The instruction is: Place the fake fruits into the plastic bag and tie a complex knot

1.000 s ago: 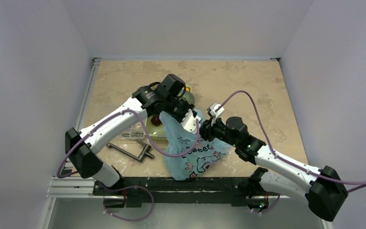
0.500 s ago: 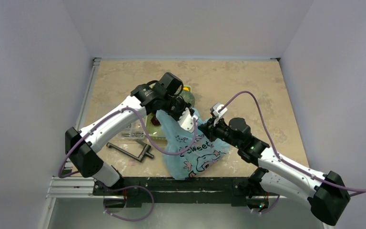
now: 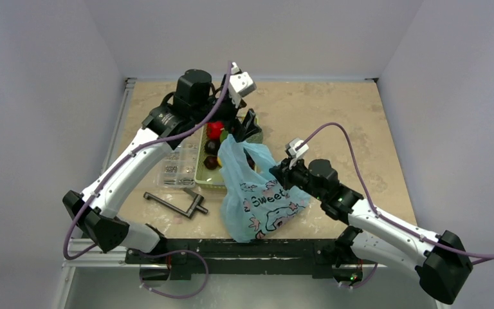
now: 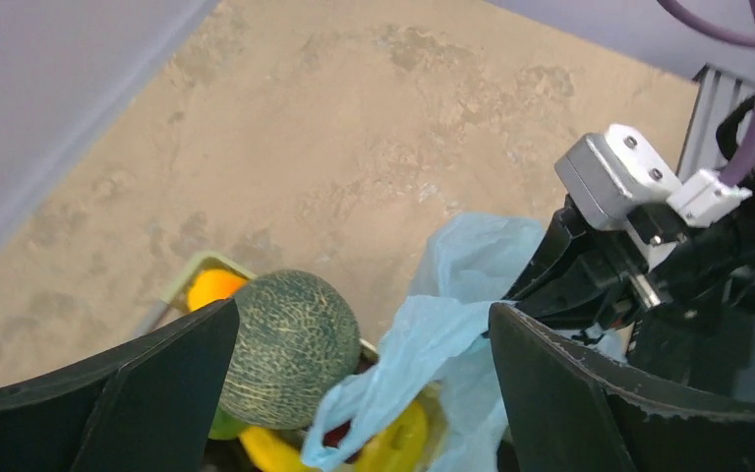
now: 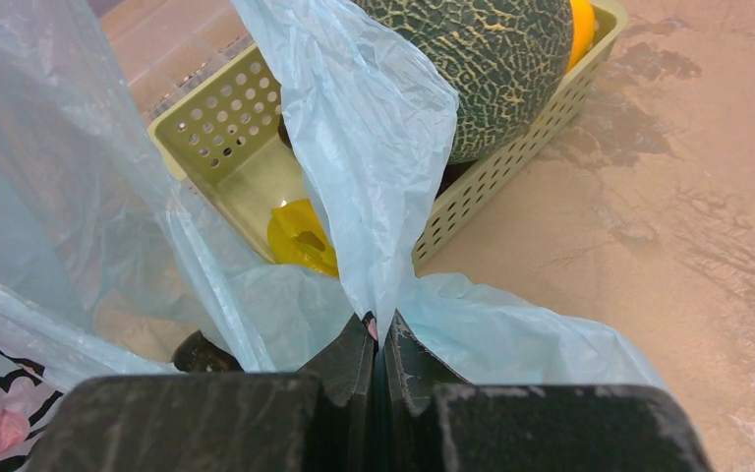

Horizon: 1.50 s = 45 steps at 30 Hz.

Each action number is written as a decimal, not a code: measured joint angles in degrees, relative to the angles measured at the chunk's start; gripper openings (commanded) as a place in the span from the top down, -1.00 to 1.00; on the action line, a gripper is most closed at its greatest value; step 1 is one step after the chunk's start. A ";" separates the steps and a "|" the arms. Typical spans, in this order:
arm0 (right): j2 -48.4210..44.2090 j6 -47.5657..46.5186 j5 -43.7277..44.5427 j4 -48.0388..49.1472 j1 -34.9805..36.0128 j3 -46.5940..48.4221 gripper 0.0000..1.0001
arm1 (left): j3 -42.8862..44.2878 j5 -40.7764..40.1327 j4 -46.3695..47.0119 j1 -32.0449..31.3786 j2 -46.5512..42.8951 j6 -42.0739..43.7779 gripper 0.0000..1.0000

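- Two end effectors share the work; the right end effector [image 5: 378, 336] is pinched tight on a fold of the plastic bag [image 3: 262, 201] near its rim, lifting one side of the mouth; the left end effector [image 4: 364, 313] is spread wide, holds nothing and hangs above the green basket [image 5: 511, 162].
- Most fruit in view lies in the basket, not the bag; the melon [image 4: 290, 344] fills the far end with a small orange [image 4: 213, 287] touching it; the banana [image 5: 300, 236] sits low inside; a red apple [image 3: 214, 131] and dark round fruits lie further along; whether the bag holds anything, I cannot tell; no knot is begun.
- The step in hand, as I judge it, is picking a fruit; the melon lies nearest under the open fingers; its round shape calls for a centred, straight-down grip, or it may squirt sideways.
- A loose handle loop [image 4: 423, 339] drapes over the basket just beside the melon; descend clear of it, or the film gets nipped along with the fruit.
- The basket wall hugs the melon; the bag mouth, held on one side only, looks narrow; the carry passes close by the right wrist; the tabletop [image 3: 321, 116] beyond gives swinging room; the clear compartment box [image 3: 177, 168] and a metal bar tool [image 3: 175, 203] lie left of the basket, off the path.
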 measured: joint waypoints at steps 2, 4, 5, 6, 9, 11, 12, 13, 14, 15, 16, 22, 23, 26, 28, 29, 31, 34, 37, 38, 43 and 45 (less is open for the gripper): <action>-0.48 0.42 0.98 -0.44 0.00 0.00 1.00 | 0.26 -2.08 -0.81 0.24 0.09 -7.56 -1.00; -1.66 0.83 1.22 -1.38 0.00 0.00 1.00 | -0.04 -3.41 -2.45 0.55 0.81 -13.88 -1.00; -2.38 1.07 1.25 -1.97 0.00 0.00 1.00 | -0.63 -3.78 -2.93 0.74 1.25 -16.79 -1.00; -2.99 1.22 1.25 -2.40 0.00 0.00 1.00 | -1.60 -4.20 -3.30 1.07 1.64 -19.52 -1.00; -5.01 1.62 1.25 -3.50 0.00 0.00 1.00 | -4.15 -4.68 -4.68 2.25 3.04 -26.08 -1.00; -5.70 1.70 1.25 -3.69 0.00 0.00 1.00 | -5.14 -4.17 -4.81 2.80 4.35 -29.81 -1.00; -5.81 1.81 1.22 -3.82 0.00 0.00 1.00 | -5.42 -3.45 -4.57 2.99 4.85 -31.15 -0.92; -5.77 1.84 1.25 -3.98 0.00 0.00 1.00 | -5.79 -2.36 -3.93 3.10 5.35 -32.54 -0.79; -5.49 1.88 1.25 -4.31 0.00 0.02 1.00 | -6.29 -0.48 -2.86 3.17 5.86 -34.34 -0.61; -5.16 1.95 1.25 -4.57 0.02 0.02 1.00 | -6.64 1.25 -2.01 3.15 6.19 -35.47 -0.37; -4.70 2.10 1.25 -4.87 0.11 0.07 1.00 | -6.82 3.04 -1.27 3.13 6.56 -36.65 -0.16; -2.93 2.29 1.25 -6.38 0.39 0.24 1.00 | -6.80 12.87 2.01 2.99 9.60 -39.52 -0.55; -3.04 2.29 1.25 -6.45 0.42 0.24 1.00 | -6.80 13.70 1.81 2.97 10.12 -39.63 -0.66; -3.72 2.27 1.55 -6.67 0.48 0.26 1.00 | -6.82 14.03 0.98 2.93 10.78 -39.45 -0.81; -4.42 2.23 2.40 -6.71 0.50 0.26 1.00 | -6.82 12.57 -0.31 2.91 10.78 -38.97 -0.90; -4.68 2.19 2.54 -6.71 0.59 0.26 1.00 | -6.82 11.58 -0.92 2.89 10.80 -38.66 -0.92; -5.20 2.03 2.67 -6.71 0.70 0.26 1.00 | -6.82 9.33 -2.16 2.89 10.80 -38.40 -0.92; -5.55 1.77 2.80 -6.67 0.76 0.26 1.00 | -6.82 7.39 -3.50 2.75 10.88 -37.99 -0.62; -5.01 1.57 2.91 -6.58 0.81 0.26 0.96 | -6.80 7.91 -4.24 2.29 11.28 -37.68 0.06; -4.44 1.49 2.89 -6.54 0.81 0.26 0.77 | -6.82 8.81 -4.07 2.03 11.52 -37.59 0.28; -3.69 0.22 1.07 -8.20 0.81 0.87 -0.40 | -6.82 13.66 -2.75 1.33 12.07 -35.58 0.89; -4.15 -1.55 -1.11 -11.21 0.81 2.82 -0.67 | -6.75 15.26 -2.56 1.20 12.04 -33.40 0.95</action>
